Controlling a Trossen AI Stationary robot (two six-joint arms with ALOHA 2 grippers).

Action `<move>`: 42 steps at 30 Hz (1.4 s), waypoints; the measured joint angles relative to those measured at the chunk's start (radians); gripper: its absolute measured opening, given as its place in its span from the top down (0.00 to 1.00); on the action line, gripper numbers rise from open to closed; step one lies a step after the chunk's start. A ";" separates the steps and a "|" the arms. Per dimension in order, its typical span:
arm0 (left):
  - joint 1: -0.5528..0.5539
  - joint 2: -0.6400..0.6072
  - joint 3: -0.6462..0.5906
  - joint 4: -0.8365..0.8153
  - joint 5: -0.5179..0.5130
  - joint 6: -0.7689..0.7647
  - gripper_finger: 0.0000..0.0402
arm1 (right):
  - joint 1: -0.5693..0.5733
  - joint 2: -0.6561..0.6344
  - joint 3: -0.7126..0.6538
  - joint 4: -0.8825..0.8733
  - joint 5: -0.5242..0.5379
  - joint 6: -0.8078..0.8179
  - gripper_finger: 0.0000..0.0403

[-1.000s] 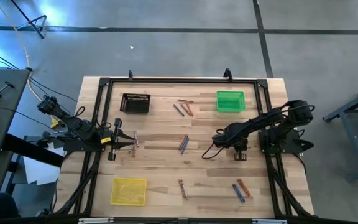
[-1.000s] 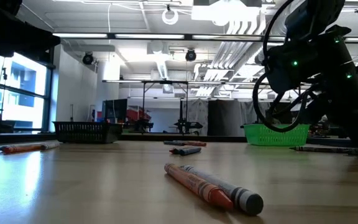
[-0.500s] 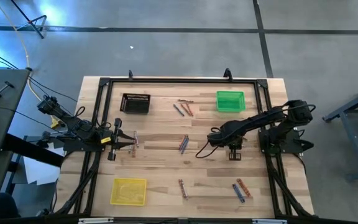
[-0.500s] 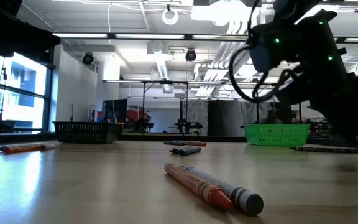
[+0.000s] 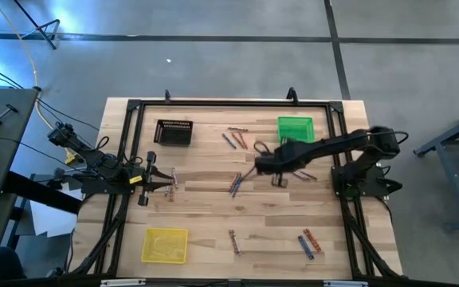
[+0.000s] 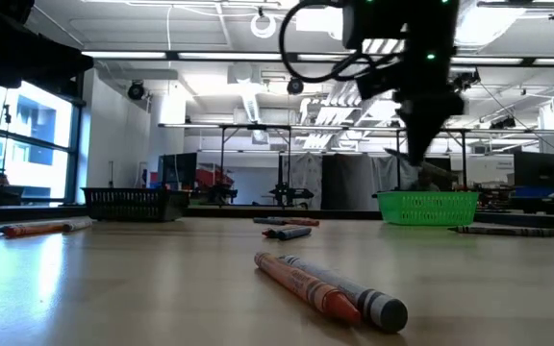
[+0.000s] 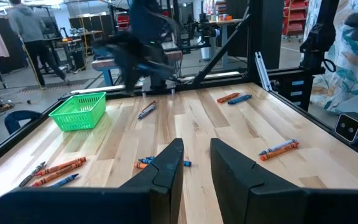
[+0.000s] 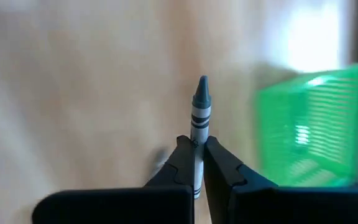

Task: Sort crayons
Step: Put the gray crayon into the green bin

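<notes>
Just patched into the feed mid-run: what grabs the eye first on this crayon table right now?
The right gripper, reaching over the table's middle near the green basket, is shut on a grey-blue crayon pointing out past its fingers. The left gripper waits at the left edge by a small group of crayons. Loose clusters of crayons dot the wood, with a black basket and a yellow tray on the left side.
</notes>
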 joint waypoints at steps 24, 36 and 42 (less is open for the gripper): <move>0.000 0.000 0.000 0.000 0.000 0.000 0.83 | -0.582 0.000 0.019 0.035 -0.023 -0.147 0.99; 0.000 0.000 0.000 0.000 0.000 0.000 0.83 | -0.664 0.000 0.019 0.070 -0.146 -0.197 0.99; 0.000 0.000 0.000 0.000 0.000 -0.002 0.83 | -0.665 0.000 0.019 0.054 -0.169 -0.197 0.96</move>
